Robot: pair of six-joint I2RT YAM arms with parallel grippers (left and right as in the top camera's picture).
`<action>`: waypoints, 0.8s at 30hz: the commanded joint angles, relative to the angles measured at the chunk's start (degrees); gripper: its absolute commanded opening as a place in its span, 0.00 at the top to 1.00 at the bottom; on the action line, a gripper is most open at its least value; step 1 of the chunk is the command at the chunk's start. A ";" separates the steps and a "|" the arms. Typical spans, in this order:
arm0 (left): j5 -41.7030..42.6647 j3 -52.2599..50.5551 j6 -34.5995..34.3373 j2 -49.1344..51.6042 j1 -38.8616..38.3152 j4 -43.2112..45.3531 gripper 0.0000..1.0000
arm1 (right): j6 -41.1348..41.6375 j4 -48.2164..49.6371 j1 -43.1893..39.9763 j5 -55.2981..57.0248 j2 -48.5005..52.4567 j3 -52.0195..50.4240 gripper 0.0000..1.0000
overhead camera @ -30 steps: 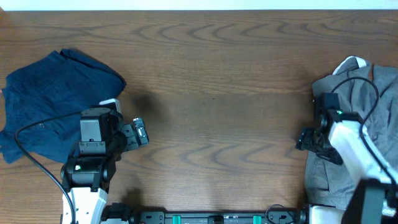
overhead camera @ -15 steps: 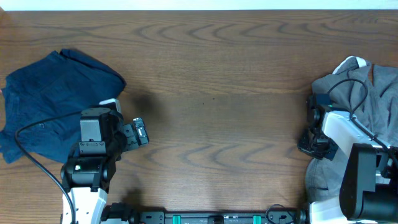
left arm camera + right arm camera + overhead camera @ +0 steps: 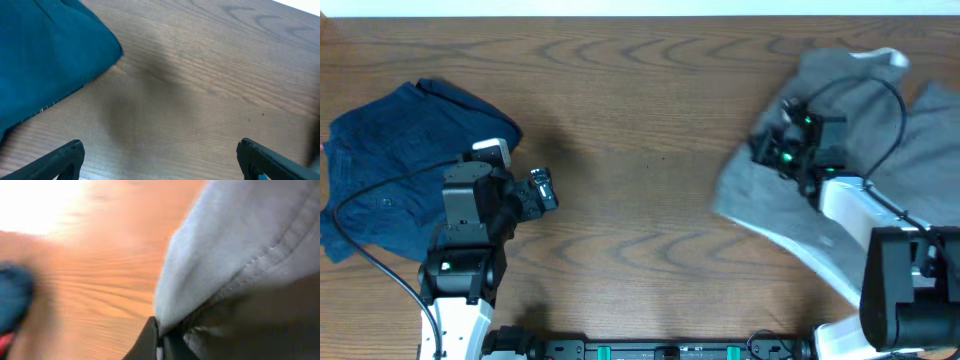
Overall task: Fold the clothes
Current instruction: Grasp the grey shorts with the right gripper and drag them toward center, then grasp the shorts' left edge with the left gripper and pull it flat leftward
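Observation:
The olive-grey shorts (image 3: 800, 200) are lifted and stretched from the right side of the table toward its middle, a white patch (image 3: 885, 58) showing at their far end. My right gripper (image 3: 767, 150) is shut on their edge; in the right wrist view grey cloth (image 3: 235, 245) is pinched between dark fingers (image 3: 150, 342). The dark navy garment (image 3: 405, 160) lies crumpled at the far left, also seen in the left wrist view (image 3: 45, 65). My left gripper (image 3: 542, 190) hovers just right of it, open, with nothing between its fingertips (image 3: 65, 155).
Bare brown wooden table (image 3: 640, 120) lies between the two garments. The arm bases and a dark rail (image 3: 650, 350) sit along the near edge. Cables run over both arms.
The right gripper shut on the shorts' edge at the far right, then lifted and dragged them up and left toward the middle. The left arm shifted only slightly.

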 commanded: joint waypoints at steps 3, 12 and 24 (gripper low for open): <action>0.11 1.03 -0.55 2.08 0.24 0.17 0.02 | 0.44 3.37 6.99 -6.03 -0.44 0.20 0.71; 0.15 1.05 -4.17 4.22 0.22 1.09 0.02 | -4.33 -12.48 -1.38 1.73 -8.24 0.22 0.01; 16.31 1.03 -9.86 13.40 -5.97 8.61 0.02 | -9.94 -47.01 -15.96 25.05 -27.32 0.22 0.01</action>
